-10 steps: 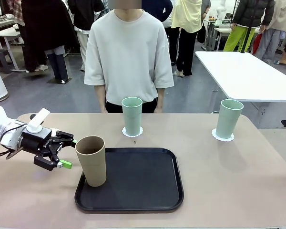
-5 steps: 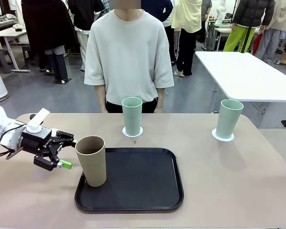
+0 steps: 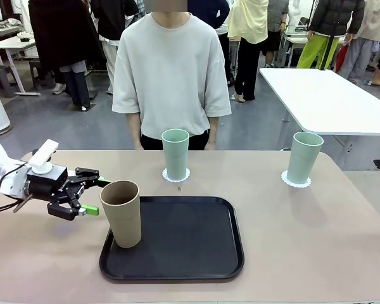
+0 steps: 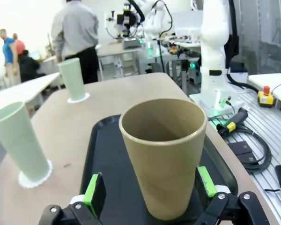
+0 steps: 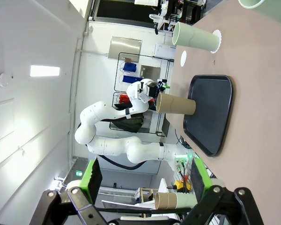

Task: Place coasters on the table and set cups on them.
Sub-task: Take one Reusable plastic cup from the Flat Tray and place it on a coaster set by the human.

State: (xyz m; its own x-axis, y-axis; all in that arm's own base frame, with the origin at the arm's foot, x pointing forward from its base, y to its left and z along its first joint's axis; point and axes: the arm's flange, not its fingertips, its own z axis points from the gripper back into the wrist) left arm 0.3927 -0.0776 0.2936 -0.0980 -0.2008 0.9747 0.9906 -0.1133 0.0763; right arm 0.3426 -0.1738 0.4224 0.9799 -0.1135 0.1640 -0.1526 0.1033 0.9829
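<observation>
The tan-brown cup [image 3: 121, 213] stands upright at the left end of the black tray [image 3: 190, 253]. My left gripper [image 3: 95, 196] is open just left of it. In the left wrist view the cup [image 4: 164, 154] sits between the green pads [image 4: 94, 191] of my left gripper [image 4: 150, 184], which has not closed on it. Two mint cups [image 3: 175, 154] [image 3: 304, 157] stand on coasters [image 3: 176, 175] [image 3: 296, 181] on the table [image 3: 316, 240]. A bare coaster [image 5: 183, 57] lies on the table past the tray. My right gripper [image 5: 145, 178] is open and holds nothing, far from the cups.
A person [image 3: 171, 69] stands at the far side of the table with arms down. A white table [image 3: 329, 95] is behind on the right. A small dark speck [image 3: 178, 188] lies near the middle coaster.
My left gripper has risen a little, levelled out and moved slightly toward the brown cup. The cups and the person have not moved.
</observation>
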